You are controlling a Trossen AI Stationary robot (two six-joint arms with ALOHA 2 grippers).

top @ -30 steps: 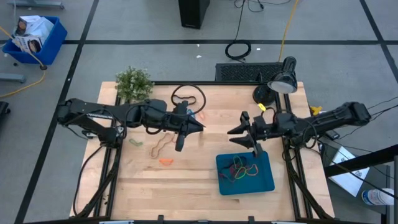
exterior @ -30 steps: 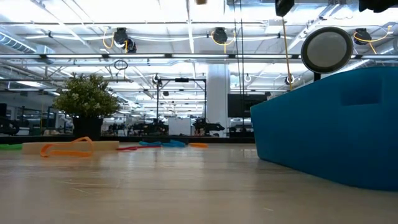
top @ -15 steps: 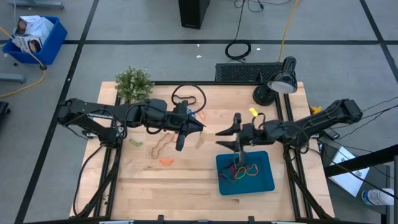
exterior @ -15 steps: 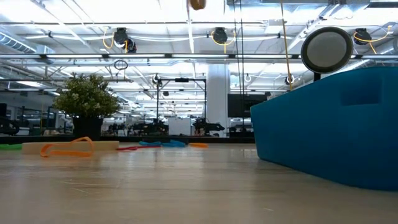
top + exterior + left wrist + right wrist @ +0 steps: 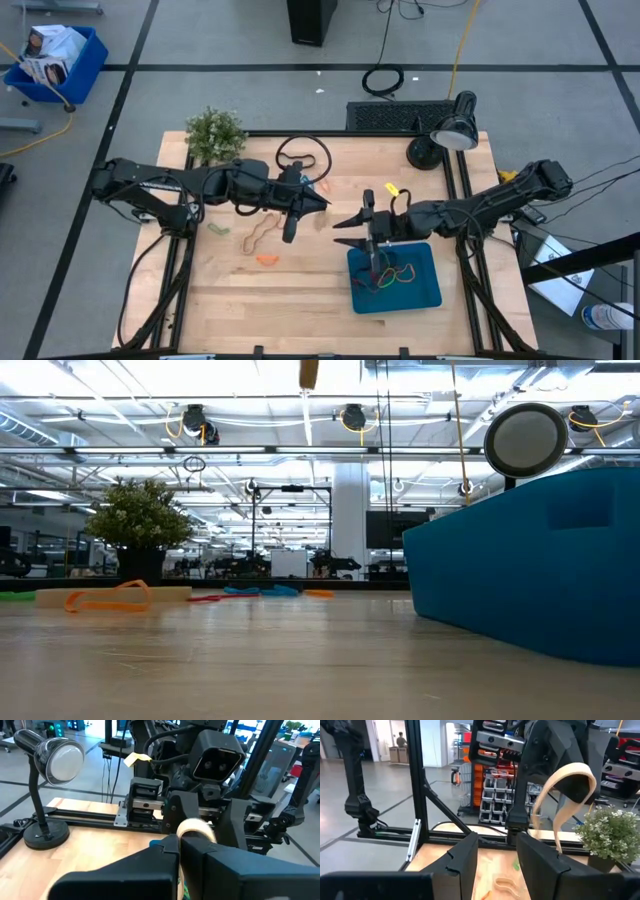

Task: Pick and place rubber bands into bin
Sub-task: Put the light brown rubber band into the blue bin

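My left gripper (image 5: 318, 203) hovers above the table's middle, shut on a tan rubber band (image 5: 559, 815), which also shows in the left wrist view (image 5: 196, 827). My right gripper (image 5: 342, 226) is open and empty. It is raised just left of the teal bin (image 5: 428, 290) and faces my left gripper. The bin rests flat on the table near the front right and holds several rubber bands (image 5: 392, 272). A tan band (image 5: 258, 235), an orange band (image 5: 267, 260) and a green band (image 5: 218, 230) lie flat on the wood. My left gripper pinches the tan band's upper end (image 5: 580, 770) between its two fingers. The fingers come from the table's left, slanting down. The band hangs below them as a curved loop, clear of the table; its lower end (image 5: 555, 847) is free.
A small plant (image 5: 215, 133) sits at the far left of the table. A desk lamp (image 5: 450, 130) stands at the far right. An orange band (image 5: 320, 186) lies near the table's far middle.
My right gripper has moved toward the table's left edge, from above the bin's far edge to close beside my left gripper, staying open.
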